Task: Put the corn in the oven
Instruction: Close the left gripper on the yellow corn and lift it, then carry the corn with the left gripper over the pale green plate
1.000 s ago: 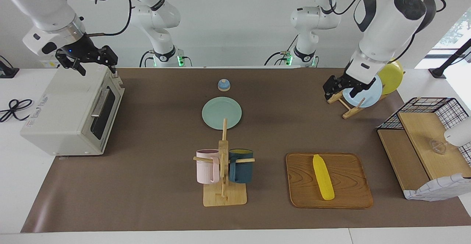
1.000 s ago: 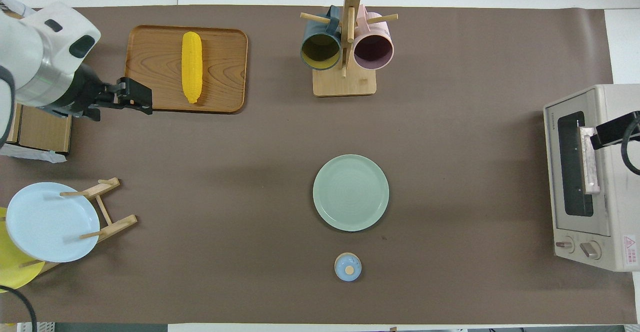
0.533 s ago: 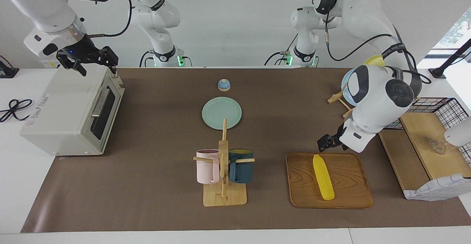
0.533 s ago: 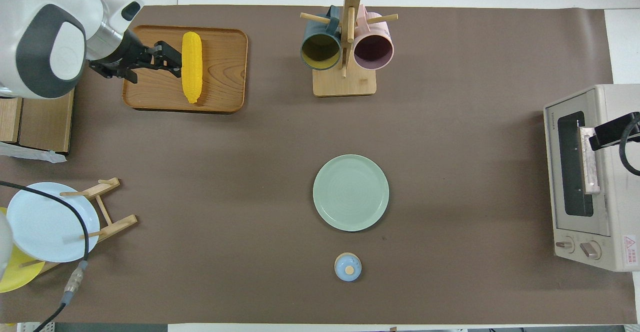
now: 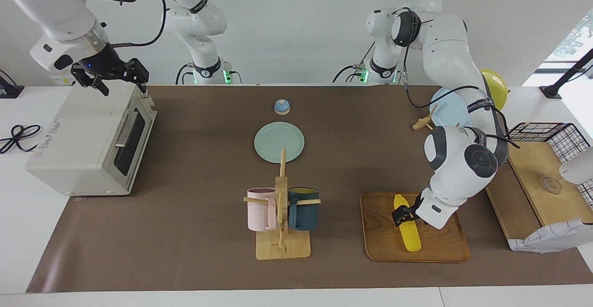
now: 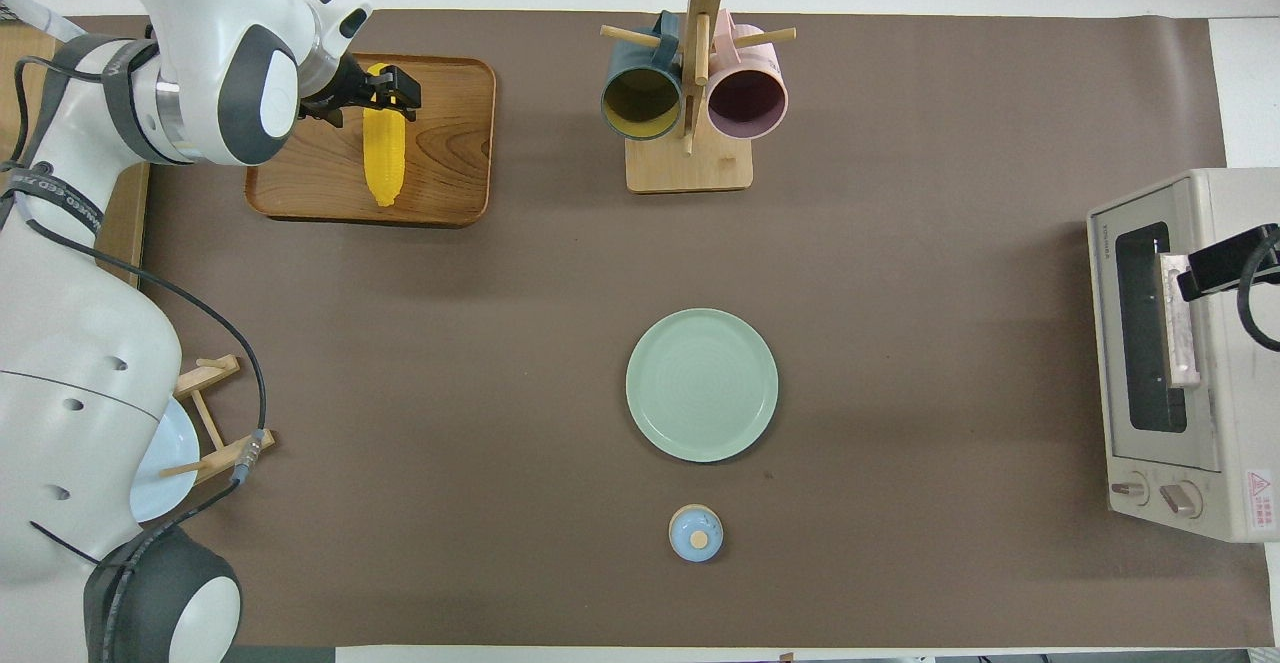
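A second ago the left gripper [image 5: 402, 215] hung by the plate rack at the upper right of the facing view. It has since swung down over the wooden tray [image 5: 435, 250] at lower right, and its open fingers [image 6: 392, 103] now straddle the corn [image 5: 408, 236].

You see the wooden tray [image 5: 440, 247] under the left pincer [image 5: 402, 215], the mug rack [image 5: 281, 223] beside it, the green plate [image 5: 279, 142] well apart.

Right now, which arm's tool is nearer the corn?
Left. The left tool is down at the corn on the wooden tray, open around the cob. The right tool is over the oven at the right arm's end.
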Controlling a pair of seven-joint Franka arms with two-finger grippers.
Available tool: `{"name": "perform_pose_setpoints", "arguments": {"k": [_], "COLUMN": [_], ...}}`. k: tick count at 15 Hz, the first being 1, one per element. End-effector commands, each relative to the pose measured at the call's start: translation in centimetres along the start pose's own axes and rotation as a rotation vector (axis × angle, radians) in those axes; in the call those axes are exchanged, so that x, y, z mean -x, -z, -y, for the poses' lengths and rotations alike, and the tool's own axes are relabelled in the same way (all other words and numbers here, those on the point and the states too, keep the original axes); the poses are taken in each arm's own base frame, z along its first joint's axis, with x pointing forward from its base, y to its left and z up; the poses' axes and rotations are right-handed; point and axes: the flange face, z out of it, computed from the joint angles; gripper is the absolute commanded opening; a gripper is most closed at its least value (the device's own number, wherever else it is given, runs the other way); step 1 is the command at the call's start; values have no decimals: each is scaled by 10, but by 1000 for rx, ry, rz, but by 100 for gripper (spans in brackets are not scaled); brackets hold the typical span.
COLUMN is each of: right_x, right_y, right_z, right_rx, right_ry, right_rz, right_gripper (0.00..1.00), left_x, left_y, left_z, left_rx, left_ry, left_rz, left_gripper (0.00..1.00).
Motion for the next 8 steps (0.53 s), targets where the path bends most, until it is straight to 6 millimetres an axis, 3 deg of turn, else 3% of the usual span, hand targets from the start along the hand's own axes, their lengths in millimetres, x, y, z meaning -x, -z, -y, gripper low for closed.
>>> {"name": "perform_pose_setpoints", "arguments": {"k": [1,7,8], "right_x": [1,1,1], "right_y": [-1,-1,-1], "right_z": [3,2,2], "right_rx": [-3,-3,-3], "right_ry": [-6,-8,-9], "right_rz": [-6,-6,-6], "right_gripper": [100,100,100], "left_x": [-8,-5,-2], "left_y": [-7,-15,-23], "left_z": [0,-2,-4], "left_rx": [-45,-23,-18], "left_ry": [-67,-57,-58], "left_rz": [-23,-16,-20], "left_gripper": [100,100,94]}}
